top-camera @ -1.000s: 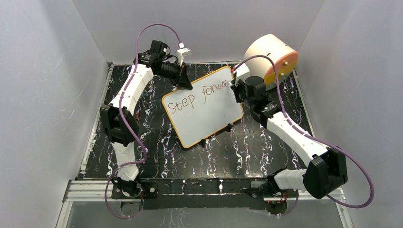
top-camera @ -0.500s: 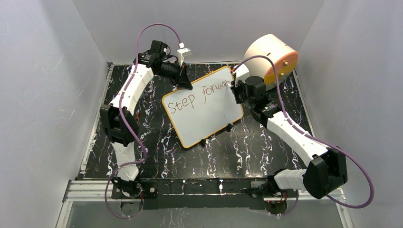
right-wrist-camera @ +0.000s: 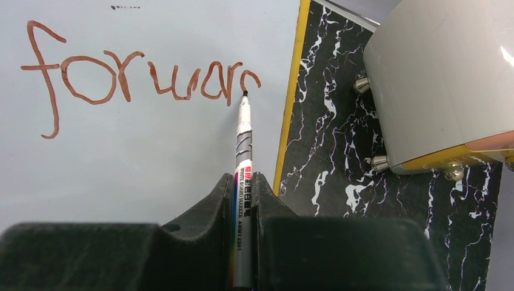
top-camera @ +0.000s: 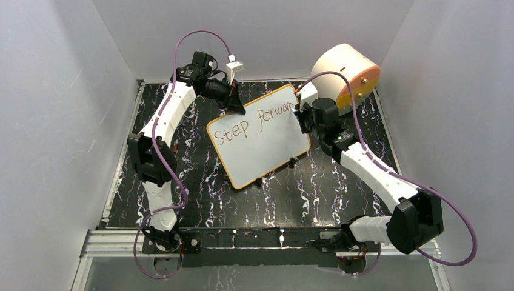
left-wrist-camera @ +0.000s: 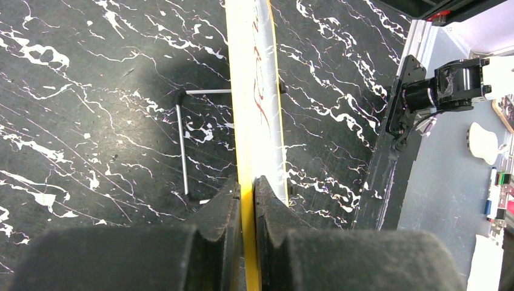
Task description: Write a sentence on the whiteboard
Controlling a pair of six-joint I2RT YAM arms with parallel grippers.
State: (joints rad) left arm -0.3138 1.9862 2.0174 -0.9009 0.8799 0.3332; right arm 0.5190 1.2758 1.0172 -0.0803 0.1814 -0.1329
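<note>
Board point(top-camera: 260, 145) lies askew on the marbled counter point(top-camera: 303, 188), far middle, between the two arms. Left claw point(left-wrist-camera: 245, 185) is pinching the board's yellow frame on its far side, left of the middle, jaws tight on the edge. Right claw point(right-wrist-camera: 242, 182) is clamped on a marker point(right-wrist-camera: 243, 139), tip down on the board right at the end of the words point(right-wrist-camera: 142, 82), reading "Step forwar" plus a half-made letter. Drum point(top-camera: 347, 76) sits just beside the board's far right corner.
</note>
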